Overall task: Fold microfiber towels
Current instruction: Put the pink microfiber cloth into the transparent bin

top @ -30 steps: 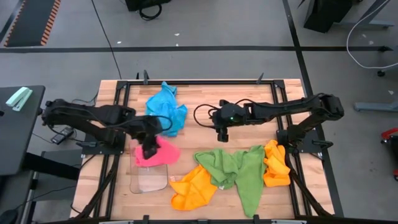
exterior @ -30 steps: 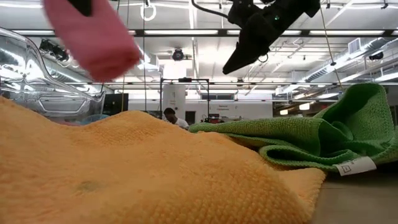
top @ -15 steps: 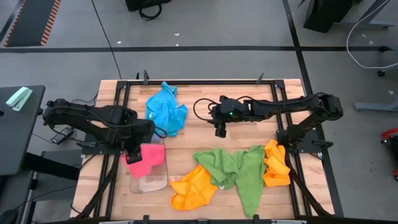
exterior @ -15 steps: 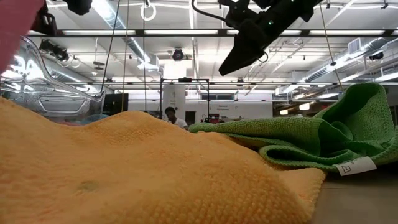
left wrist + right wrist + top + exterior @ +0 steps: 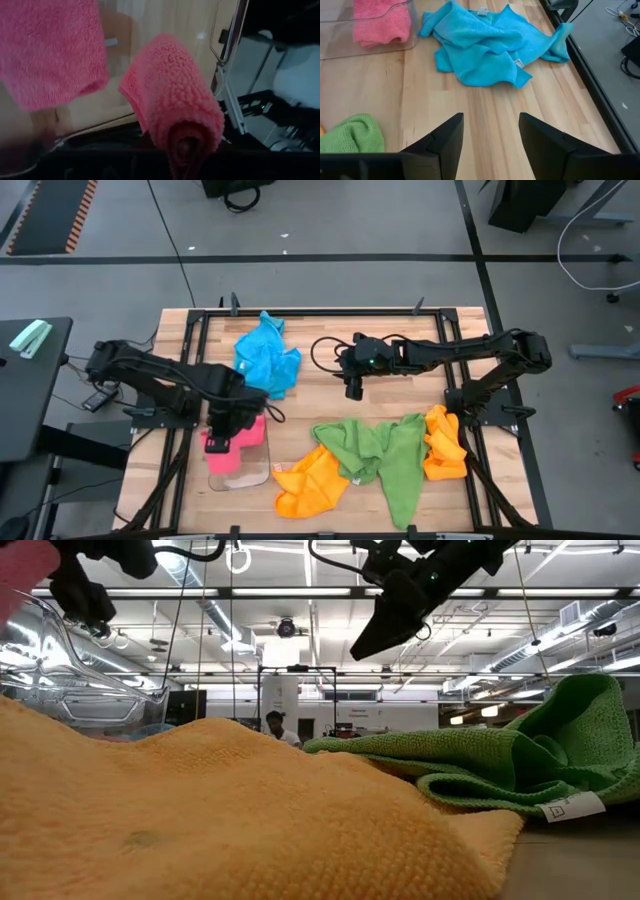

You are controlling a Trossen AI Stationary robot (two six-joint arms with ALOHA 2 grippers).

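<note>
A folded pink towel (image 5: 232, 437) hangs over the clear plastic tray (image 5: 240, 471), pinched in the left gripper (image 5: 228, 423) fingers. The blue (image 5: 266, 358), green (image 5: 385, 452) and orange (image 5: 312, 480) towels lie crumpled on the desk (image 5: 325, 395), unfolded. The right gripper (image 5: 353, 390) hovers with fingers apart, holding nothing.

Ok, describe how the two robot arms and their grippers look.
Both arms are dark, jointed tubes with black cables looping along them. The left gripper is a black, blocky head. The right gripper ends in two flat dark fingers with angled inner faces; a small green light glows on its wrist.
</note>
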